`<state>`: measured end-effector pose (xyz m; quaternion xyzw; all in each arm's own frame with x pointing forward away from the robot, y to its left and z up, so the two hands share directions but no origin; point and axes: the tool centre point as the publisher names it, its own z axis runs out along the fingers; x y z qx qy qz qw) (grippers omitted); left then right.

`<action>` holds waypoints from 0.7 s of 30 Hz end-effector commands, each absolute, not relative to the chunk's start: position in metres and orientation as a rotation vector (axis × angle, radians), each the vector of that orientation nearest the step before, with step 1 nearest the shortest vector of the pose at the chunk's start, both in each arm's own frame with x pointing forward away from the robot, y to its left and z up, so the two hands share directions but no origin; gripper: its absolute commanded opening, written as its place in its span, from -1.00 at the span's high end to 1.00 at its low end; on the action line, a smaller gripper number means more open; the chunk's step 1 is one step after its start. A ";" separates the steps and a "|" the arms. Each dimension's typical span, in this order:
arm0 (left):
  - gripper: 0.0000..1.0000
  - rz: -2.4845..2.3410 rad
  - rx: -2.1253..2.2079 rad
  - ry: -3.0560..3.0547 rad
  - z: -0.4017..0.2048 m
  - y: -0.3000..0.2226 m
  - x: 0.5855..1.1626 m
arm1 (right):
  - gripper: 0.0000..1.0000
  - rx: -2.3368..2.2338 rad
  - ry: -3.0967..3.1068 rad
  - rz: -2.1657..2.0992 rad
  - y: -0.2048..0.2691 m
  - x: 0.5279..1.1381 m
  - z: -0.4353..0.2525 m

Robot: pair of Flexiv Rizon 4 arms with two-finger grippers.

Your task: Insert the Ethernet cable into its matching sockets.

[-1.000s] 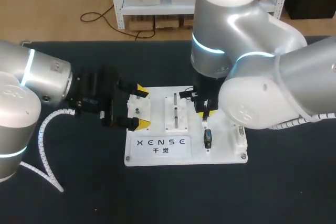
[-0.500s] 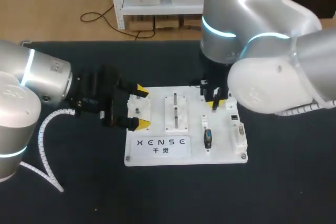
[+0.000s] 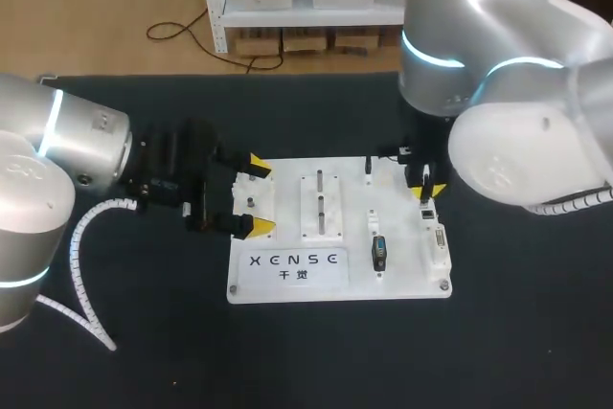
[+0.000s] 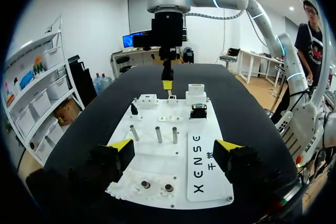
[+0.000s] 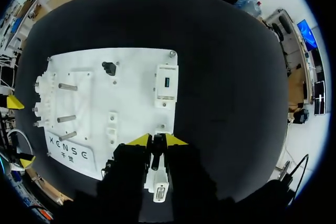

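Observation:
The white socket board (image 3: pixel 287 284) lies mid-table. My right gripper (image 3: pixel 426 191) hangs over the board's right end, shut on a small dark Ethernet plug (image 5: pixel 156 156) held between its yellow tips. Under it are a white block with a blue port (image 5: pixel 167 85) and a white connector block (image 5: pixel 157 182). The left wrist view shows the right gripper (image 4: pixel 167 83) at the board's far end. My left gripper (image 3: pixel 255 195) stands open, its fingers straddling the raised block at the board's left end (image 4: pixel 157 187). A black connector (image 3: pixel 379 252) stands in the board.
Three metal posts (image 3: pixel 320 200) rise from the board's middle, and a small black peg (image 3: pixel 369 171) stands near its far edge. A white spiral hose (image 3: pixel 77 237) from my left arm trails over the black tabletop (image 3: pixel 517 332) at the left.
My right gripper has moved rightward across the board, from above the black connector to the right-end socket blocks, still shut on the plug. The left arm has stayed put.

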<state>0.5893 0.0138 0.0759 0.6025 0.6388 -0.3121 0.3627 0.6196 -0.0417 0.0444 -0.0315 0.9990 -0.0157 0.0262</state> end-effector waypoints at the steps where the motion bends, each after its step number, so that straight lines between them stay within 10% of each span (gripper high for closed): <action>1: -1.00 -0.802 1.545 1.638 0.074 0.015 0.588 | 1.00 -0.085 3.088 -0.057 -0.047 0.618 0.042; 21: -1.00 -0.802 1.545 1.638 0.074 0.015 0.588 | 1.00 -0.101 3.104 -0.051 -0.047 0.617 0.031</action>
